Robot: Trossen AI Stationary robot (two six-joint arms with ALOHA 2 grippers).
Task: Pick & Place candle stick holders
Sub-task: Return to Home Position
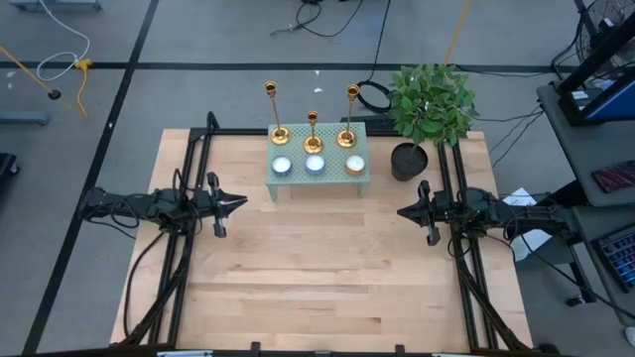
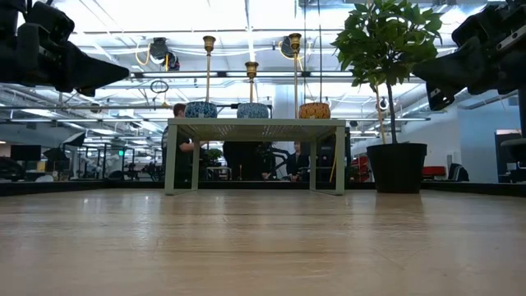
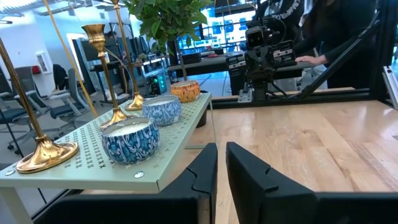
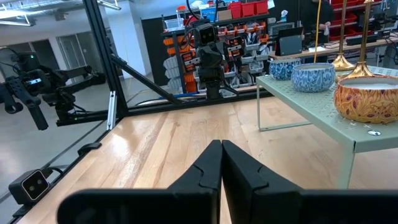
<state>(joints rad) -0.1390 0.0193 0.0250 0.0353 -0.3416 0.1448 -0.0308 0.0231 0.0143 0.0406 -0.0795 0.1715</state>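
Three gold candle stick holders stand upright on their round bases along the back of a pale green perforated shelf at the table's far middle. They also show in the low view and the left wrist view. My left gripper hovers above the table, left of the shelf and a little nearer, empty, with its fingers closed to a narrow slit. My right gripper hovers right of the shelf, shut and empty. Both point toward the table's middle.
Three round patterned tins, two blue and one orange, stand along the shelf's front. A potted plant in a black pot stands right of the shelf. Bare wood lies between the arms and the near edge. People show in the room beyond.
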